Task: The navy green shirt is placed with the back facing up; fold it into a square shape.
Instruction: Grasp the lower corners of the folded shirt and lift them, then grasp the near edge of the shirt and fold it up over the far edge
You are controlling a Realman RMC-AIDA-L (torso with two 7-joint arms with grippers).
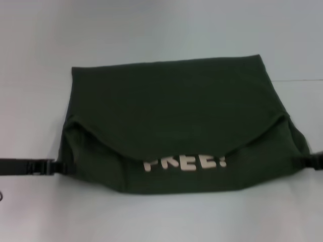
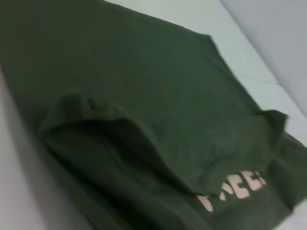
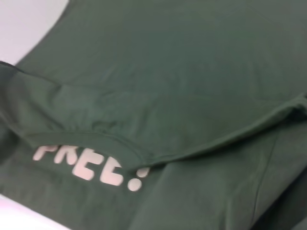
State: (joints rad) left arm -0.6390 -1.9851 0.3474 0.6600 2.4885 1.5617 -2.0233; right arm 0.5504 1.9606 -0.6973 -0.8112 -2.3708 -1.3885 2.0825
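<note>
I see a pale, plain table [image 1: 151,30] carrying one thing, the navy green shirt [image 1: 171,101]. It lies partly folded at the middle of the surface, a curved flap half covering the cream letters "FREE!" [image 1: 184,163] near its front edge.

A folded flap hides the tops of the "FREE!" lettering [image 1: 184,163] (cream); both grippers' tips disappear beneath cloth.

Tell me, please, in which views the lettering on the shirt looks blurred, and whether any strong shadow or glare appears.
Head view: the lettering on the navy green shirt is soft, its top cut off by a fold; no glare. Left wrist view: whole frame blurred, letters smeared. Right wrist view: letters clearer, with only soft shadow under the fold.
</note>
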